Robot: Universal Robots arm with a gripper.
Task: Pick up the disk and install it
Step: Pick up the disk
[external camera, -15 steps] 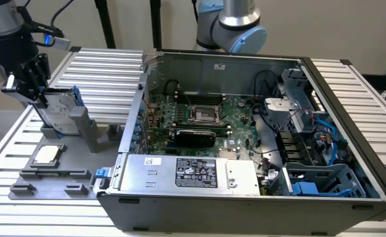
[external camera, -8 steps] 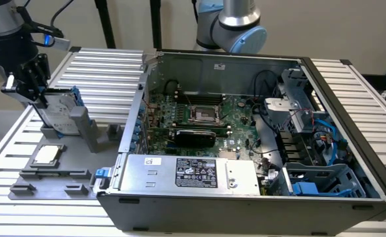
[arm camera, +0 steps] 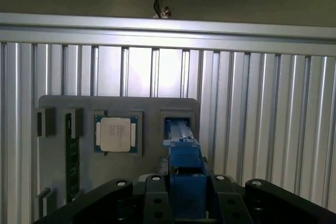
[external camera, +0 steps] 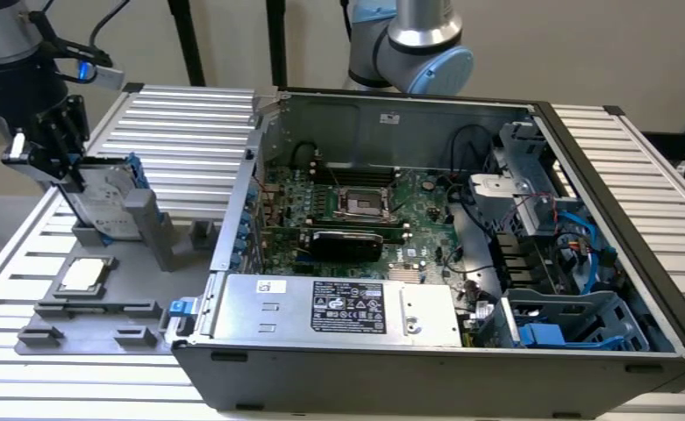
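Observation:
The disk (external camera: 110, 195) stands upright on its edge at the exterior view's left, a silver-grey drive in a blue frame. Its lower end sits at the slot of a grey holder block (external camera: 143, 224). My gripper (external camera: 75, 180) comes down on it from above, with the black fingers shut on the disk's upper part. In the wrist view the blue frame of the disk (arm camera: 185, 153) runs edge-on from the holder slot up between my gripper (arm camera: 186, 195) fingers.
A grey fixture plate (external camera: 85, 320) carries a square CPU chip (external camera: 86, 274) (arm camera: 116, 134) beside the holder. The open computer case (external camera: 436, 219) lies to the exterior view's right, with the power supply (external camera: 342, 307) in front and a blue-clipped drive bay (external camera: 565, 320). Another arm's base (external camera: 418, 44) stands behind the case.

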